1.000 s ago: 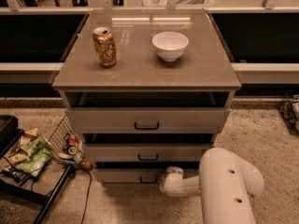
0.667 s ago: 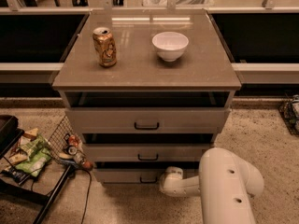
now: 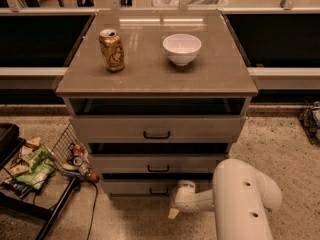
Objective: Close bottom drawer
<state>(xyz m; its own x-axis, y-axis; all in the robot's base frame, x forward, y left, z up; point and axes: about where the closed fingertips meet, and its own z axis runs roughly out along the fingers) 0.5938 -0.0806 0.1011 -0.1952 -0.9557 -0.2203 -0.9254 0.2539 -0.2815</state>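
Three drawers stood ajar; the bottom drawer, lowest, lay just beyond my jaws, which hung at its front, right of the handle. Whether they were open, I couldn't tell.

claw low beside bottom drawer front, can and bowl on cabinet

One white arm sits right of and below the bottom drawer, elbow bent, forearm reaching left, end effector low just in front of that drawer's right part, tip angled downward.
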